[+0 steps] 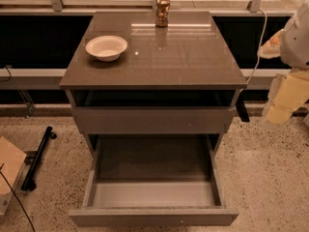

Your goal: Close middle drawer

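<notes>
Entry: closing not begun, as far as we can judge. The cream-coloured gripper claw (283, 101) hangs in free air at the right edge of the view, beside the cabinet and touching nothing; we cannot tell whether it is open or closed, and it carries no visible object. The middle drawer (154, 217), a wide, deep grey-brown box with a flat handle-less front and a lighter grey inner floor, lies below the claw and well off to its left in the view. It is pulled out far, with its whole floor exposed and nothing in it. The taller-fronted grey-brown drawer (152, 121) above it sits below claw height, to the claw's left, and stands out only slightly. Further left and above the claw, the glossy grey-brown cabinet top (193, 62) bears a white bowl (106, 47) and a dented metal can (162, 11). What is left, in our judgement, is everything: bring the claw down and round to the front panel, make contact, and push the drawer straight in until flush.
</notes>
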Controlling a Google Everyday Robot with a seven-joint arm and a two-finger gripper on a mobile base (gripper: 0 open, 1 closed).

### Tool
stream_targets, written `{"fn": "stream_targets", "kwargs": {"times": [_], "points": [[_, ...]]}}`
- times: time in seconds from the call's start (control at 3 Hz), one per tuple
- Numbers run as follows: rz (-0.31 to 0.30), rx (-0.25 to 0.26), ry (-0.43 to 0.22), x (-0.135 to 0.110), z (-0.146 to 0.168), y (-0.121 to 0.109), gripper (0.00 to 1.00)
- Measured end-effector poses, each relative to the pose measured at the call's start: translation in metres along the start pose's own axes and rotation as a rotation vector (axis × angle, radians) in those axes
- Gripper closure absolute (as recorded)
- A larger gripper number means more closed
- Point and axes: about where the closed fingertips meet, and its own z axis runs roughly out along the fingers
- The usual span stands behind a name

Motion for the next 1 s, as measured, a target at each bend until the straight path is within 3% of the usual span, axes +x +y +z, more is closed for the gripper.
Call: {"fn": "stream_targets", "kwargs": {"times": [0.33, 1.0], "points": [[-0.026, -0.014, -0.026, 0.0, 0.012, 0.006, 0.39], [-0.084, -0.093, -0.086, 0.012, 0.067, 0.042, 0.84]]}}
